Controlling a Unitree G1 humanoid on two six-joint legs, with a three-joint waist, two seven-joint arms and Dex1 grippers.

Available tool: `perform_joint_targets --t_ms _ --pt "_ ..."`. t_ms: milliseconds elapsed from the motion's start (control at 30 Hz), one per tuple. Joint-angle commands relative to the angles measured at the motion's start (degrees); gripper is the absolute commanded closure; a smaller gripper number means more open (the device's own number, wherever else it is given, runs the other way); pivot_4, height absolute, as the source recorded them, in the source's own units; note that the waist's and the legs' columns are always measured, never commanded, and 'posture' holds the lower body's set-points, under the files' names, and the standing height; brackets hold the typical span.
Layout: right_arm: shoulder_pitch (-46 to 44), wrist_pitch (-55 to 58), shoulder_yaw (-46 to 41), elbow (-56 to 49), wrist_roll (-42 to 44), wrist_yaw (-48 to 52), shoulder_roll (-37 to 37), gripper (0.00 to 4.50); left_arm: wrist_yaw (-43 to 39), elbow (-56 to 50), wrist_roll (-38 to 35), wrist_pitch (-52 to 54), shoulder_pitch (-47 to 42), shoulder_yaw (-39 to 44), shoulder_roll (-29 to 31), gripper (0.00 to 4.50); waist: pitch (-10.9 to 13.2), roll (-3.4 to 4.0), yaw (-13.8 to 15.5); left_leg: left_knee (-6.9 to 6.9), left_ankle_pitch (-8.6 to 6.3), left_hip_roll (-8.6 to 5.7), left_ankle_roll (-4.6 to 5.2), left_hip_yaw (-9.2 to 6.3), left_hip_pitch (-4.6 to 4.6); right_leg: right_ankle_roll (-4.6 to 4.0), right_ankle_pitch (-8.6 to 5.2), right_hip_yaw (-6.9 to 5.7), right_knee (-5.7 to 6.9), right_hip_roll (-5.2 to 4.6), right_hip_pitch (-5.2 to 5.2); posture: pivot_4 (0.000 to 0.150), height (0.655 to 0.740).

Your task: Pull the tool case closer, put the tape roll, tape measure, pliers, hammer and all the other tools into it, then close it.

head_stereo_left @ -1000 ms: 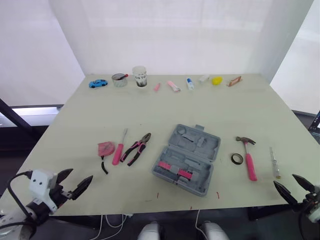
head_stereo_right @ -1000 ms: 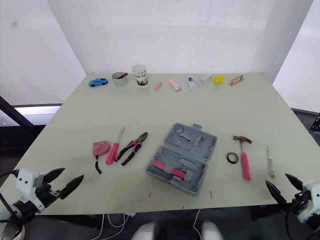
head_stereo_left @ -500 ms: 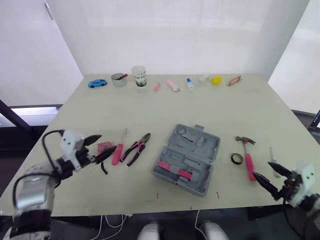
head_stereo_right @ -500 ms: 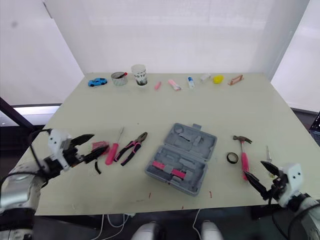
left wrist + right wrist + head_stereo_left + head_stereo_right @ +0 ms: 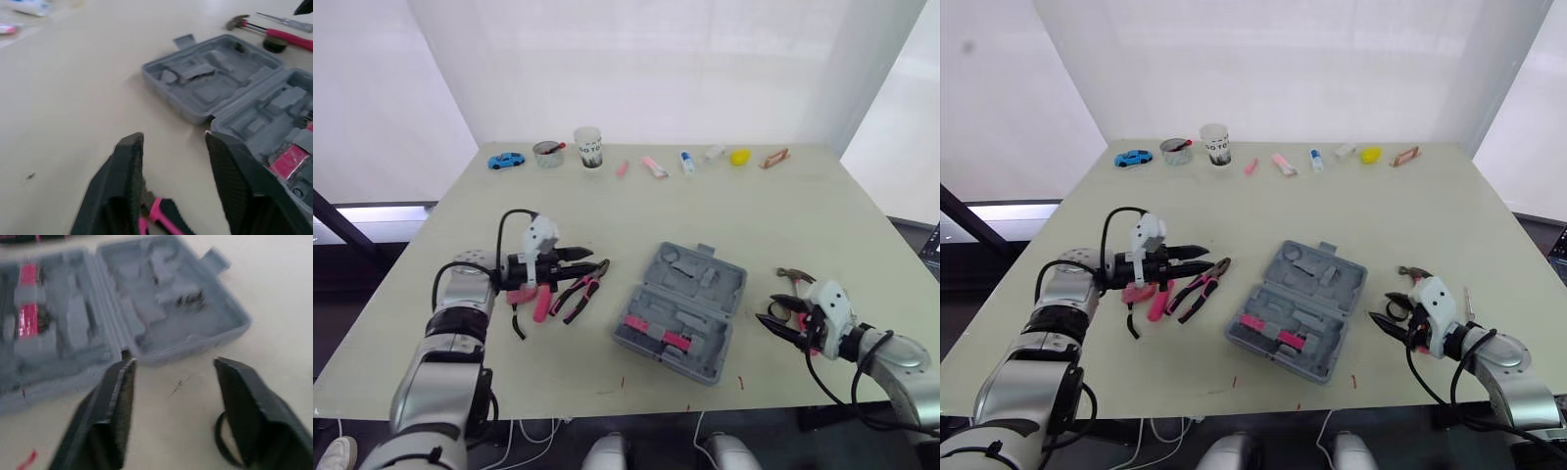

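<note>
The grey tool case [image 5: 680,311] lies open in the middle of the table, with pink-labelled parts in its near half. Left of it lie the pink-and-black pliers [image 5: 582,291], a pink screwdriver [image 5: 543,300] and a pink tape measure [image 5: 518,295]. My left gripper [image 5: 579,257] hovers open just above the pliers' head, pointing at the case [image 5: 215,83]. My right gripper [image 5: 771,321] is open at the case's right side, over the black tape roll [image 5: 222,450]. The hammer's head [image 5: 793,275] shows behind it. Nothing is held.
Along the far edge stand a blue toy car [image 5: 505,161], a small bowl [image 5: 547,154], a white cup [image 5: 587,148], several small tubes [image 5: 653,166], a yellow object [image 5: 737,157] and a tan block [image 5: 771,158]. A thin screwdriver [image 5: 1466,295] lies right of the hammer.
Both arms have swung in from the table's near corners: the left gripper now hangs over the pliers, the right by the tape roll. Both pairs of jaws stand narrower than before.
</note>
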Motion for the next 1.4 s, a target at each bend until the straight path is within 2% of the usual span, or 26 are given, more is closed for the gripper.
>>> perform_joint_targets --t_ms 33,100,133,367,667,1400 --pt "-2.92 0.89 1.84 0.08 -1.86 0.24 -0.57 3.11 -3.23 7.1 3.11 -5.71 -4.73 -1.78 -2.0 3.86 0.0 0.0 -0.1 0.0 0.0 0.0 0.0 -0.03 -0.1 0.02 0.0 -0.01 0.0 0.0 -0.08 0.15 0.74" --pt "-3.96 1.47 3.37 0.27 -3.07 0.58 -0.83 3.92 -2.9 9.95 4.48 -6.87 -7.2 -2.12 -3.39 4.5 0.0 0.0 -0.03 0.05 0.0 0.0 0.0 -0.11 -0.4 0.03 0.01 -0.11 -0.01 0.03 -0.34 0.15 0.74" --pt "-4.23 1.7 3.78 0.34 -3.39 0.7 -0.91 4.4 -2.64 11.0 4.99 -7.48 -8.0 -2.14 -3.78 4.5 0.0 0.0 0.02 0.12 0.0 0.0 0.0 -0.15 -0.59 0.05 0.03 -0.16 0.01 0.03 -0.5 0.15 0.74" --pt "-6.9 4.03 7.81 1.82 -6.93 0.28 -0.41 4.4 0.51 15.53 11.24 -10.22 -10.42 -4.63 -5.68 4.5 0.01 -0.01 -0.1 0.14 0.0 -0.01 0.01 -0.22 -0.65 0.06 0.03 -0.21 0.01 0.02 -0.51 0.15 0.74" --pt "-9.19 5.46 10.76 2.98 -8.79 0.55 0.9 4.4 5.11 17.14 15.59 -10.32 -11.28 -5.23 -7.96 4.5 0.01 -0.02 0.02 0.25 0.0 -0.01 0.01 -0.3 -0.65 0.06 0.04 -0.28 0.17 0.02 -0.49 0.15 0.74" --pt "-10.69 4.67 12.78 5.47 -11.03 0.52 3.55 4.4 11.79 18.83 20.23 -8.75 -11.52 -5.04 -12.16 4.5 0.01 -0.02 -0.04 0.75 0.0 -0.03 0.0 -0.43 -0.63 0.05 0.03 -0.33 0.79 0.02 -0.48 0.15 0.74"
